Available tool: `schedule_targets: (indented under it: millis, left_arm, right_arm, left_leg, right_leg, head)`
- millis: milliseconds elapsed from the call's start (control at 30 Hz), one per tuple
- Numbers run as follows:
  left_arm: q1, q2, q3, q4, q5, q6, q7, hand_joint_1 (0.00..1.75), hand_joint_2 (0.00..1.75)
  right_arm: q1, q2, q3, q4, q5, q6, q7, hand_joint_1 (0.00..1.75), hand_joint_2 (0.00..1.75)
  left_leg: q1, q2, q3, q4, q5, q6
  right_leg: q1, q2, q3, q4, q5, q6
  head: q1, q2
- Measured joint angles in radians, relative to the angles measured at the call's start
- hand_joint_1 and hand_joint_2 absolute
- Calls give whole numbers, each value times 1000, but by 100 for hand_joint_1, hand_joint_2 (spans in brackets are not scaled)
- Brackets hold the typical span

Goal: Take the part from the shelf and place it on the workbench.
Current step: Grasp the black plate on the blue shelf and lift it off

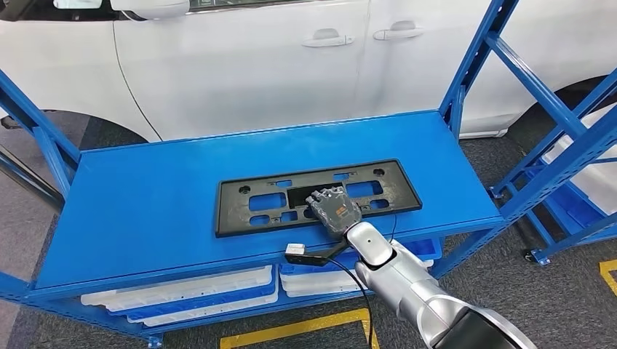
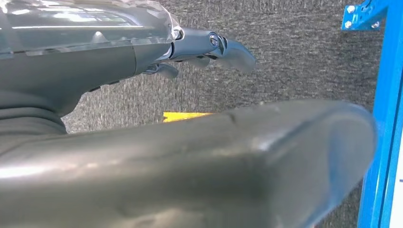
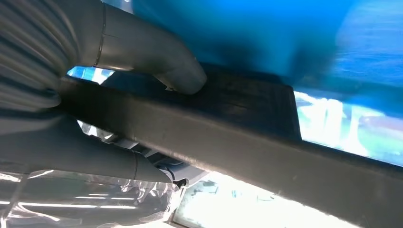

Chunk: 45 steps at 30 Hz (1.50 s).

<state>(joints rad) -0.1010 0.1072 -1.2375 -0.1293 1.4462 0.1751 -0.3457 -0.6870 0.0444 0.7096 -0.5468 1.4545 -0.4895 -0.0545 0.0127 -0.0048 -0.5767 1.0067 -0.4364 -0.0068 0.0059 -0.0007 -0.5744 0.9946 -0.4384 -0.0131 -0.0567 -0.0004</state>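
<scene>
Right hand (image 1: 334, 209): laid over the front edge of the black plate (image 1: 317, 195), right of the plate's middle, fingers closed on the rim. Wrist view: grey thumb (image 3: 157, 57) pressed on one face of the plate's rim (image 3: 247, 137), other fingers under the opposite face. Judged a closed pinch on the front rim, chosen because a flat thin frame offers no other purchase than its edge.

Left hand (image 2: 209, 47): hanging beside the body over grey carpet, fingers loosely extended, nothing between them. Judged idle; one hand suffices for a light part.

Black plate: long rectangular plastic frame with cut-out slots and corner holes. Lying flat on the blue shelf top (image 1: 131, 218), lengthwise along it, near the front edge, roughly central between the left and right ends. Cannot tell whether the gripped edge is lifted off the surface or touching it. Placement near the front edge puts it within reach of the arm coming in from below.

Small white-and-black box (image 1: 297, 251) on a cable: at the front edge of the shelf top, just beside the wrist.

White trays (image 1: 182, 294): stacked on the lower level beneath the front edge.

White car (image 1: 291, 65): parked beyond the back edge.

Task stage, judged: part gripped, not yet carried off; workbench unidentified.
</scene>
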Motion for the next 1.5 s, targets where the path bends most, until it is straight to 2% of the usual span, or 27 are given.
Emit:
schedule_targets:
  millis: [33, 100, 167, 233, 267, 300, 333, 400, 467, 567, 633, 700, 733, 767, 800, 867, 933, 1033, 1100, 1133, 1200, 1233, 1267, 1300, 1400, 1433, 1500]
  left_arm:
    - [0, 0, 0, 0, 0, 0, -1, 0, 0]
    - [1, 0, 0, 0, 0, 1, -4, 0, 0]
    - [2, 1, 0, 0, 0, 0, -10, 0, 87]
    - [5, 1, 0, 0, 0, -3, -27, 0, 175]
    - [6, 1, 0, 0, 0, -5, -41, 0, 175]
    - [7, 2, 0, 0, 0, -8, -57, 0, 175]
    - [7, 3, 0, 0, 0, -11, -72, 0, 175]
    - [5, 4, 0, 0, 0, -15, -95, 0, 175]
    - [5, 4, 1, 0, 0, -15, -102, 0, 175]
    - [6, 4, 4, 0, 0, -22, -93, 0, 175]
    - [5, 5, 10, 0, 0, -33, -90, 0, 175]
    - [6, 5, 21, 0, 0, -44, -88, 0, 175]
    - [8, 5, 27, 0, 0, -51, -85, 0, 175]
    - [9, 5, 35, 0, 0, -62, -81, 0, 175]
    - [10, 6, 44, 0, 0, -77, -79, 0, 175]
    - [11, 6, 68, 0, 0, -105, -78, 0, 175]
    - [10, 7, 88, 0, 0, -119, -79, 0, 175]
    - [9, 11, 108, 0, 0, -124, -80, 0, 175]
    - [8, 12, 117, 0, 0, -126, -80, 0, 175]
    - [7, 13, 121, 0, 0, -126, -80, 0, 175]
    - [7, 14, 127, 0, 0, -126, -82, 0, 175]
    - [7, 15, 129, 0, 0, -126, -84, 0, 175]
    - [8, 15, 132, 0, 0, -125, -87, 0, 175]
    - [9, 15, 136, 0, 0, -123, -91, 0, 175]
    - [9, 16, 149, 0, 0, -113, -95, 0, 175]
    - [8, 17, 150, 0, 0, -109, -95, 0, 175]
    - [8, 17, 151, 0, 0, -104, -94, 0, 175]
  right_arm:
    - [-1, 2, -2, 0, 0, 0, -2, 175, 175]
    - [0, 4, -8, 2, 0, 0, -4, 175, 175]
    - [1, 5, -12, 4, 0, 0, -7, 175, 175]
    - [2, 5, -16, 6, -1, 0, -11, 175, 175]
    - [3, 5, -20, 6, -2, -2, -15, 175, 175]
    - [3, 5, -24, 6, -5, -4, -19, 175, 175]
    - [4, 5, -30, 6, -10, -8, -26, 175, 175]
    - [6, 4, -45, -1, -36, -18, -53, 175, 175]
    - [13, 3, -68, -30, -118, -19, -126, 175, 175]
    - [40, -4, -123, -162, -364, 33, -301, 175, 175]
    - [68, -14, -167, -294, -567, 91, -406, 175, 175]
    - [110, -27, -209, -436, -767, 157, -491, 175, 175]
    - [138, -37, -225, -516, -870, 201, -527, 175, 175]
    - [166, -49, -238, -607, -998, 260, -563, 175, 175]
    - [192, -61, -250, -713, -1142, 334, -593, 175, 175]
    - [223, -82, -275, -929, -1400, 489, -631, 175, 175]
    - [230, -87, -302, -1105, -1516, 578, -646, 175, 175]
    - [243, -95, -329, -1270, -1530, 602, -650, 175, 175]
    - [254, -99, -339, -1336, -1527, 606, -647, 175, 175]
    - [258, -101, -341, -1359, -1527, 609, -646, 175, 175]
    - [270, -100, -347, -1400, -1542, 647, -645, 175, 175]
    - [282, -95, -357, -1421, -1562, 697, -644, 175, 175]
    - [298, -83, -372, -1444, -1591, 774, -642, 175, 175]
    - [315, -65, -390, -1467, -1622, 864, -641, 175, 175]
    - [351, -15, -417, -1505, -1705, 1047, -643, 175, 175]
    - [357, -9, -412, -1506, -1726, 1063, -644, 175, 175]
    - [366, -6, -396, -1501, -1748, 1072, -643, 175, 175]
  left_leg:
    - [0, 0, -6, 15, -12, -4]
    - [1, 1, -41, 98, -63, -10]
    - [1, 1, -93, 211, -117, -14]
    - [2, 1, -126, 281, -133, -18]
    - [4, 1, -124, 276, -118, -20]
    - [6, 1, -104, 232, -87, -21]
    - [8, 2, -71, 160, -50, -23]
    - [10, 0, -15, 44, -9, -18]
    - [8, -2, -5, 16, -9, -7]
    - [11, 0, -5, 14, -5, 12]
    - [12, 2, -4, 12, -3, 22]
    - [11, 1, -7, 12, -3, 27]
    - [9, 0, -8, 12, -3, 28]
    - [8, -3, -9, 12, -2, 29]
    - [6, -5, -9, 12, -2, 30]
    - [0, -8, -10, 13, -2, 29]
    - [-5, -7, -11, 13, -3, 24]
    - [-5, -5, -9, 8, -4, 8]
    - [-6, -3, -19, 37, -28, 0]
    - [-6, -2, -37, 80, -55, -3]
    - [-4, -2, -95, 211, -118, -10]
    - [-2, -2, -119, 263, -135, -13]
    - [-1, -1, -130, 285, -135, -16]
    - [-1, -1, -120, 265, -114, -17]
    - [-1, -1, -29, 76, -23, -10]
    - [-3, -1, -11, 36, -10, -6]
    - [-6, -3, -5, 16, -8, 2]
  right_leg:
    - [-3, -2, 4, -7, 4, -5]
    - [-7, -5, 9, -17, 9, -12]
    - [-7, -5, 8, -17, 9, -14]
    - [-7, -5, 8, -15, 8, -14]
    - [-7, -4, 9, -13, 6, -13]
    - [-8, -3, 9, -9, 4, -10]
    - [-9, -2, 10, -4, 0, -7]
    - [-6, 1, 5, 10, -8, 2]
    - [-2, 4, -1, 16, -10, 11]
    - [-3, 7, -6, 30, -21, 24]
    - [-7, 6, -42, 115, -74, 34]
    - [-9, 6, -108, 254, -138, 39]
    - [-10, 6, -133, 303, -152, 40]
    - [-10, 6, -139, 313, -146, 38]
    - [-9, 6, -125, 282, -122, 33]
    - [-3, 5, -59, 140, -54, 15]
    - [4, 1, -12, 37, -18, 4]
    - [6, -3, -2, 12, -13, -3]
    - [-1, -4, 6, -4, -6, -12]
    - [-4, -5, 9, -9, -3, -15]
    - [-1, -6, 10, -10, -4, -19]
    - [0, -6, 10, -8, -5, -20]
    - [0, -6, 10, -6, -7, -20]
    - [1, -6, 10, -2, -9, -20]
    - [2, -4, 10, 13, -19, -14]
    - [3, -3, 7, 18, -20, -10]
    - [4, 0, -1, 23, -18, -2]
  head:
    - [0, 0]
    - [0, 0]
    - [0, 0]
    - [0, 0]
    - [0, 0]
    - [0, 0]
    - [0, 0]
    - [0, 0]
    - [0, 0]
    - [0, 0]
    - [0, 0]
    - [0, 0]
    - [0, 0]
    - [0, 0]
    - [0, 0]
    - [0, 0]
    - [0, 0]
    - [0, 0]
    - [0, 0]
    - [0, 0]
    - [0, 0]
    - [0, 0]
    - [0, 0]
    - [0, 0]
    - [0, 0]
    - [0, 0]
    - [0, 0]
